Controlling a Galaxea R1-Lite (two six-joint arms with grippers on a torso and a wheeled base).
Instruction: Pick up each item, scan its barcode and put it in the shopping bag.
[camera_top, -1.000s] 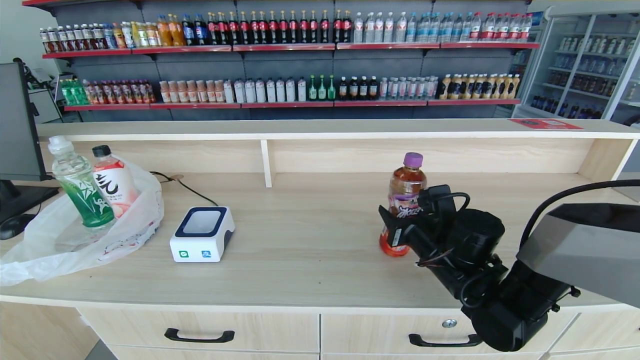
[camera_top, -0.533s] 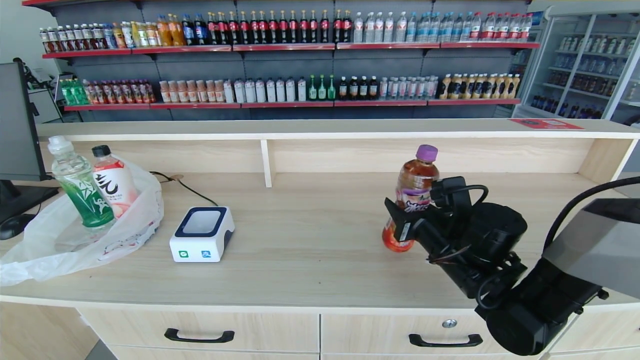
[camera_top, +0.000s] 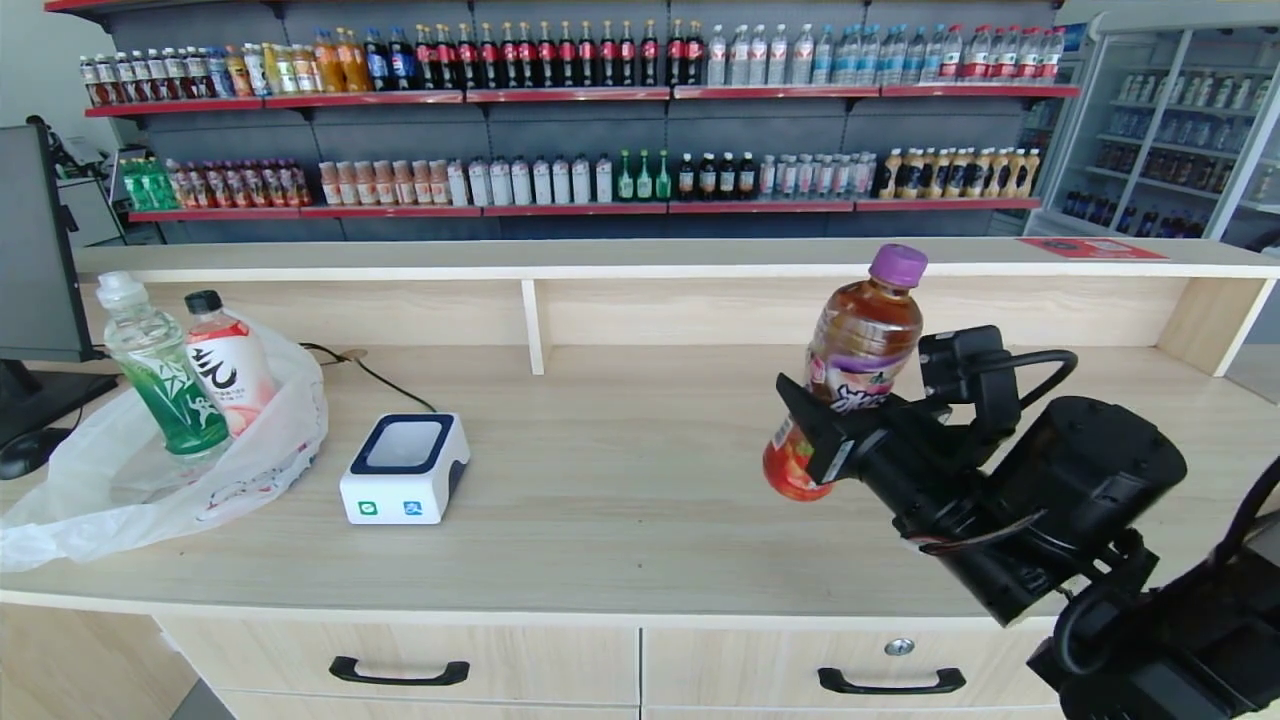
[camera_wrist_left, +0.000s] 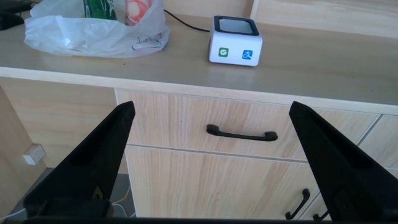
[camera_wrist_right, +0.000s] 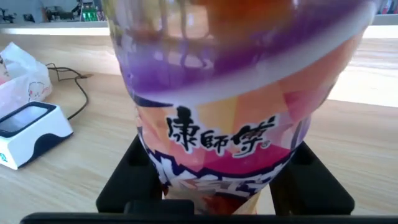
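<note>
My right gripper (camera_top: 850, 425) is shut on an amber tea bottle (camera_top: 852, 365) with a purple cap, held tilted in the air above the right half of the wooden counter (camera_top: 620, 500). In the right wrist view the bottle (camera_wrist_right: 236, 118) sits between both black fingers (camera_wrist_right: 127, 180). A white barcode scanner (camera_top: 404, 468) (camera_wrist_left: 235, 40) (camera_wrist_right: 28, 134) stands left of centre. The white shopping bag (camera_top: 150, 470) (camera_wrist_left: 93, 34) at the far left holds a green-labelled bottle (camera_top: 160, 370) and a pink-labelled bottle (camera_top: 228, 360). My left gripper (camera_wrist_left: 211, 162) is held open in front of the counter, facing the drawers.
A black cable (camera_top: 365, 375) runs from the scanner to the raised back ledge (camera_top: 640, 262). A monitor (camera_top: 30, 260) stands at the far left. Drawers with black handles (camera_wrist_left: 241, 132) line the counter front. Drink shelves fill the wall behind.
My right gripper has lifted the tea bottle off the counter, up and slightly right, tilting it. The bag, scanner and other bottles have not moved.
</note>
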